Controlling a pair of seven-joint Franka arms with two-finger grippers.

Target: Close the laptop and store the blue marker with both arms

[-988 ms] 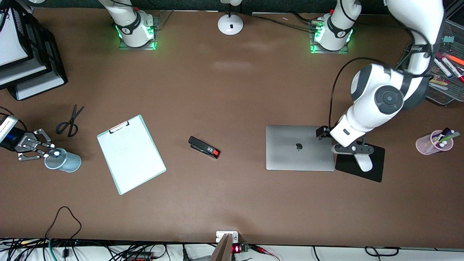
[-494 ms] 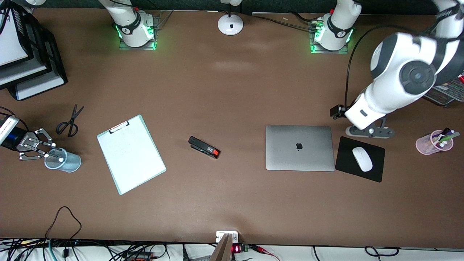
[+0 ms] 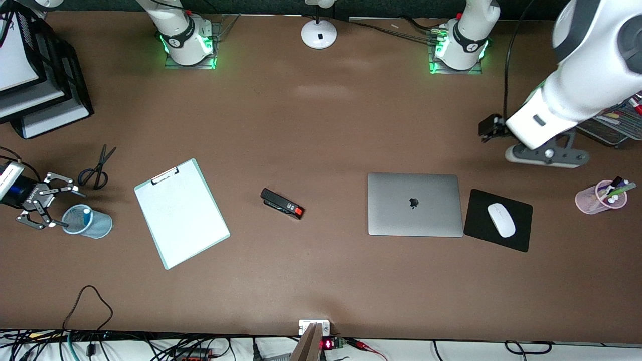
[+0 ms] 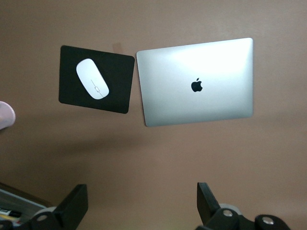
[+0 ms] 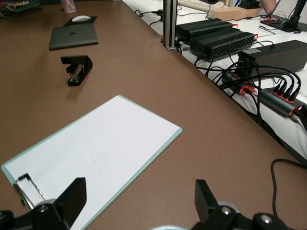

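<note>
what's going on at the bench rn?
The laptop lies shut beside the mouse pad. The left gripper is open, up over bare table between the laptop and the mesh tray. The right gripper is open beside the blue cup at its end of the table; a white-tipped blue marker stands in the cup. Neither holds anything.

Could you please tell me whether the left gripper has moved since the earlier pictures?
Yes. The left gripper was over the mouse and mouse pad beside the closed laptop; it has since drawn away toward the robots' bases and the left arm's end.
</note>
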